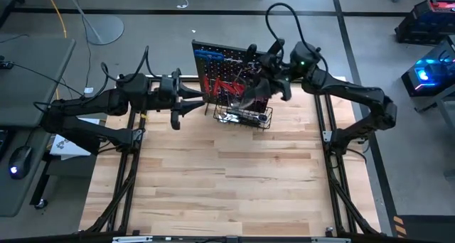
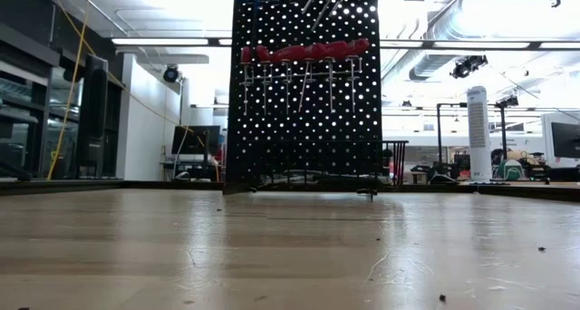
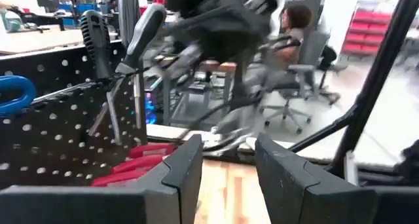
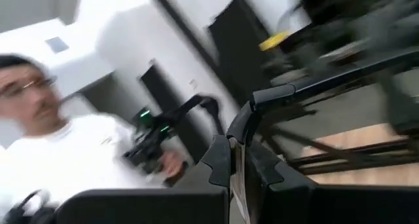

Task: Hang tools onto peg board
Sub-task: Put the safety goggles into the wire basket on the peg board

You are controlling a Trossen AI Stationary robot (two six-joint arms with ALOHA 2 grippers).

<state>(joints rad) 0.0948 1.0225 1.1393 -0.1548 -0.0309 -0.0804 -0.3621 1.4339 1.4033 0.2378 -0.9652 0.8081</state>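
Tools (image 1: 227, 85), red-handled ones in a row, hang on the peg board (image 1: 213, 58) standing at the far middle of the desk (image 1: 227, 172) in the high view. A wire basket (image 1: 245, 118) sits at the board's foot. The left claw (image 1: 205, 95) is just beside the board's left edge; the right claw (image 1: 257, 76) is up against its right side, over the basket.

From the low view, the board stands upright with red screwdrivers (image 2: 304, 53) in one row near its top.

The left wrist view shows the left claw's fingers (image 3: 183, 171) partly apart, holding nothing, with black handles (image 3: 141, 34) above the board.

The right wrist view shows the right claw (image 4: 239, 160) closed on a thin object, a person (image 4: 59, 152) in white beyond.
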